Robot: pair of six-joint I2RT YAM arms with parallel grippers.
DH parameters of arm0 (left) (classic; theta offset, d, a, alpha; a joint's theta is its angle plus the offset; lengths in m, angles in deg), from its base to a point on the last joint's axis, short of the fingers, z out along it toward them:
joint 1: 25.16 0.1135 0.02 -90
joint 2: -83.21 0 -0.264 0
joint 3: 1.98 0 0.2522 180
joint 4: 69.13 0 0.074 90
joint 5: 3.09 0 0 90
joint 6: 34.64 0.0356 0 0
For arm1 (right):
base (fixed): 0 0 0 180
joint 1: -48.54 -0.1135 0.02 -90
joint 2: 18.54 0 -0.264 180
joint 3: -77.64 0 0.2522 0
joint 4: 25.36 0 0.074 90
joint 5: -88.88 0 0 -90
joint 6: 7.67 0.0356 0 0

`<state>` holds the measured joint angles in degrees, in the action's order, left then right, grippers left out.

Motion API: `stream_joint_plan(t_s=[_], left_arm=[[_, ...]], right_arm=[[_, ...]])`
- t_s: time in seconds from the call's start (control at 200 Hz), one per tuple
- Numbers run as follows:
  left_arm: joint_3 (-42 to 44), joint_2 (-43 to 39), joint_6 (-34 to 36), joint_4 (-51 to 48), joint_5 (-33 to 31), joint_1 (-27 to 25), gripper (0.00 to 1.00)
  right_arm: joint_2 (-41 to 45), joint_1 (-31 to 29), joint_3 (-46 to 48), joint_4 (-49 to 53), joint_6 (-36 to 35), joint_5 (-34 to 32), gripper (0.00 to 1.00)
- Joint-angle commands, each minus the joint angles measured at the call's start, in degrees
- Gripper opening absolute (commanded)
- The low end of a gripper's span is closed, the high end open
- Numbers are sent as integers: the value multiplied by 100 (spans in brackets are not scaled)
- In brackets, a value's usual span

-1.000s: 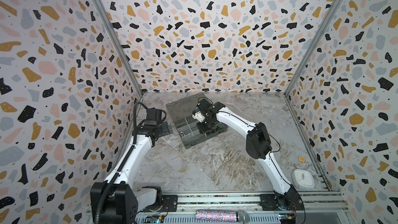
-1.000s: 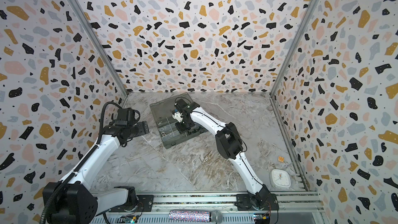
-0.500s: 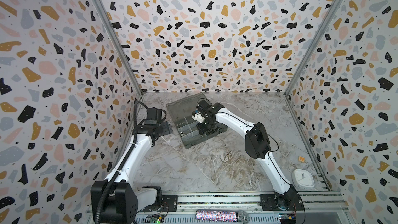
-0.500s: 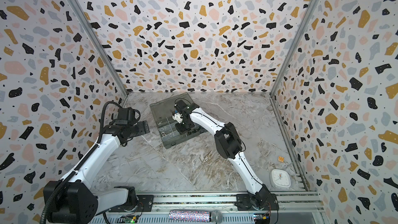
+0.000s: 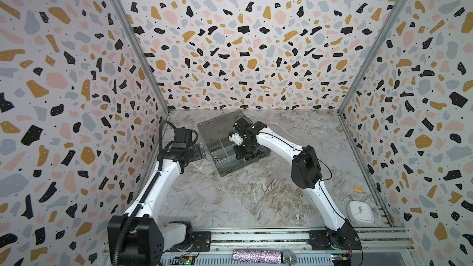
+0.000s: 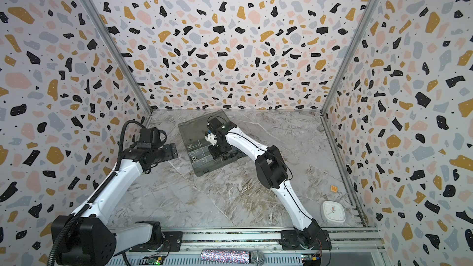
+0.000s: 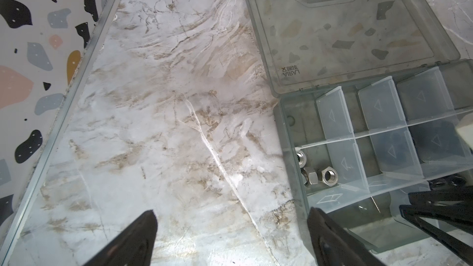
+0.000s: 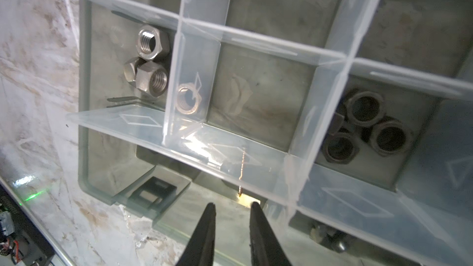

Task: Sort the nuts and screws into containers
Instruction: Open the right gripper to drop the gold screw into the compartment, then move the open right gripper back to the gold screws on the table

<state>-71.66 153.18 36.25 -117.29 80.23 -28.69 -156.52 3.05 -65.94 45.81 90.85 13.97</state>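
Note:
The smoky-grey organizer box (image 5: 225,168) (image 6: 202,168) lies open at the back of the table, its lid (image 7: 345,34) flat behind it. A few silver nuts (image 8: 151,60) (image 7: 329,176) lie in the middle container at the left end. Black nuts (image 8: 368,126) sit in another. Dark blurred pieces (image 8: 330,236), seemingly screws, lie in the long container under my right gripper (image 8: 233,204) (image 5: 240,149), whose jaws stand slightly apart with nothing between them. My left gripper (image 7: 231,212) (image 5: 198,151) hovers wide open over bare table beside the box.
A white clock (image 5: 359,211) and a small orange tag (image 5: 358,188) lie at the right front. Patterned walls close in the left, back and right. A metal rail (image 5: 256,237) with the arm bases runs along the front.
The right gripper's jaws have parted from shut while it stayed over the box, shifting slightly. The left arm has not moved.

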Motion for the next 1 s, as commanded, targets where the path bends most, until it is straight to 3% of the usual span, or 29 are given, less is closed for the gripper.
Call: stream_joint_plan(t_s=[0.0, 0.295, 0.676, 0.831, 0.996], left_arm=[[-123, -107, -30, 215, 236, 28, 93], [13, -262, -371, 545, 791, -189, 92], [-310, -55, -686, 526, 474, -2595, 89], [-679, 280, -584, 313, 389, -3536, 89], [-578, 165, -760, 435, 425, -3922, 89]], right_arm=[[855, -3, 102, 267, 0, -358, 27], [2726, 6, 3126, -661, 346, -709, 23], [4744, -8, 6608, -1805, 1097, -676, 19], [5139, -3, 7221, -2058, 1239, -694, 19], [5249, -3, 7510, -2332, 1309, -668, 19]])
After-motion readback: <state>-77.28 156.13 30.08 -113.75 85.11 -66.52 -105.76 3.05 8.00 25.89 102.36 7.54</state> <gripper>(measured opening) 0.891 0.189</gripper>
